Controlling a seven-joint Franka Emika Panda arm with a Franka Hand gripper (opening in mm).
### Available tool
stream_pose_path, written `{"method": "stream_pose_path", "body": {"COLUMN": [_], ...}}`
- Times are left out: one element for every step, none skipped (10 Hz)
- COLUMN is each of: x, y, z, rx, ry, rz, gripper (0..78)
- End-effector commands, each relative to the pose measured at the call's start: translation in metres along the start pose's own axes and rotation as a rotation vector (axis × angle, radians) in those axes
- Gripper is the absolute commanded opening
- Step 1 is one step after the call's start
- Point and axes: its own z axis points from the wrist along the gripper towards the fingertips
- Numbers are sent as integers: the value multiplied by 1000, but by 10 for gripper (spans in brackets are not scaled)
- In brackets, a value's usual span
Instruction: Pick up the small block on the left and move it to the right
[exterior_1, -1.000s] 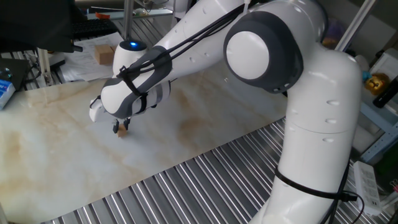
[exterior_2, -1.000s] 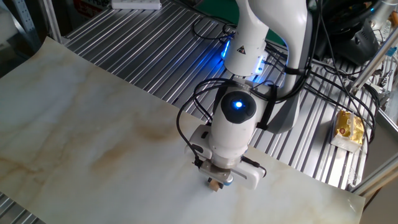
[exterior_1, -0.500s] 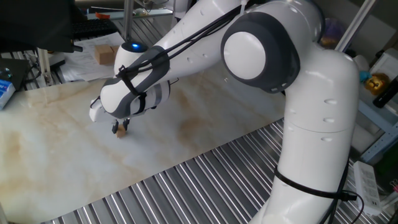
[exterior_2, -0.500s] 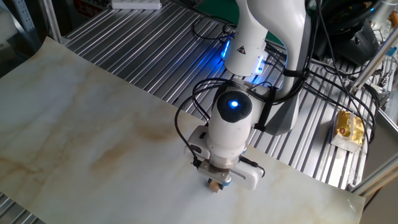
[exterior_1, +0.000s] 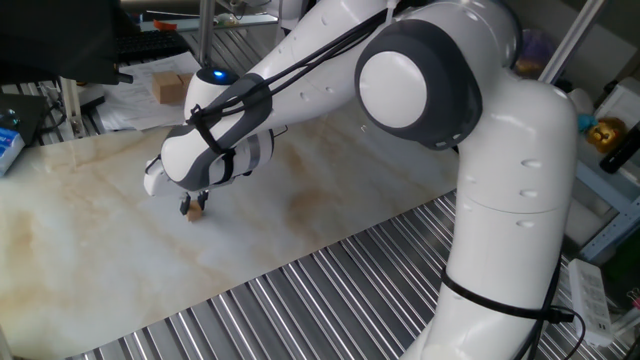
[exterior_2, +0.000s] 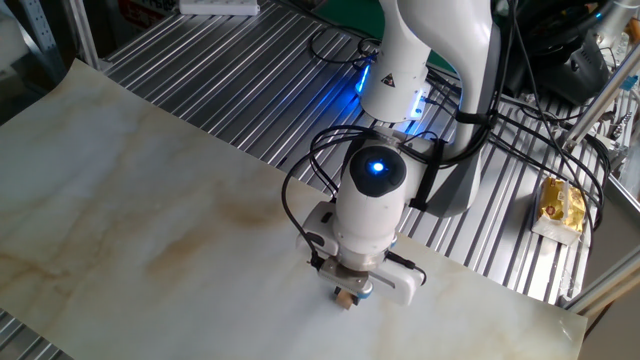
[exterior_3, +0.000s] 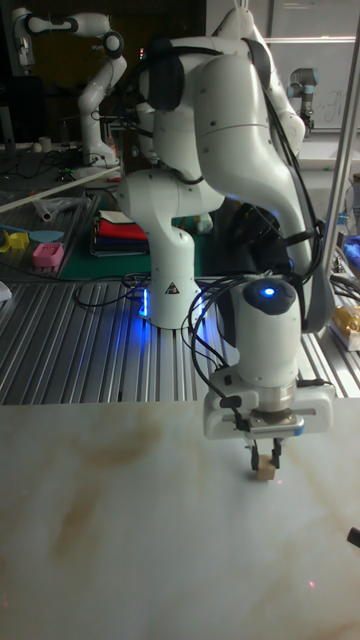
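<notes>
The small block (exterior_1: 198, 212) (exterior_2: 344, 298) (exterior_3: 264, 474) is a tiny light-brown wooden cube resting on the marble-patterned tabletop (exterior_1: 90, 250). My gripper (exterior_1: 194, 206) (exterior_2: 345, 293) (exterior_3: 264, 465) points straight down over it. Its two dark fingers stand on either side of the cube, close against its sides. In the tall fixed view the cube shows between and just below the fingertips, to the right of the table's middle. The wrist hides most of the cube in the other fixed view.
A larger tan block (exterior_1: 168, 88) lies on papers beyond the table's far edge. Ribbed metal slats (exterior_1: 300, 300) border the marble sheet. A yellow object (exterior_2: 560, 205) sits off to the side. The arm's base (exterior_3: 170, 280) stands behind the table.
The wrist shifted very slightly a second ago and has held still since. The cube stays on the table between the fingers.
</notes>
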Motion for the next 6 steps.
{"method": "stream_pose_path", "body": {"x": [-1, -1, 0, 0, 0, 0], "y": [0, 0, 0, 0, 0, 0], "z": [-1, -1, 0, 0, 0, 0], "rx": [0, 1, 1, 2, 2, 1], "ry": [-4, -4, -3, -3, -2, -1], "rz": [4, 4, 6, 6, 6, 7], "gripper": [13, 13, 13, 13, 13, 13]}}
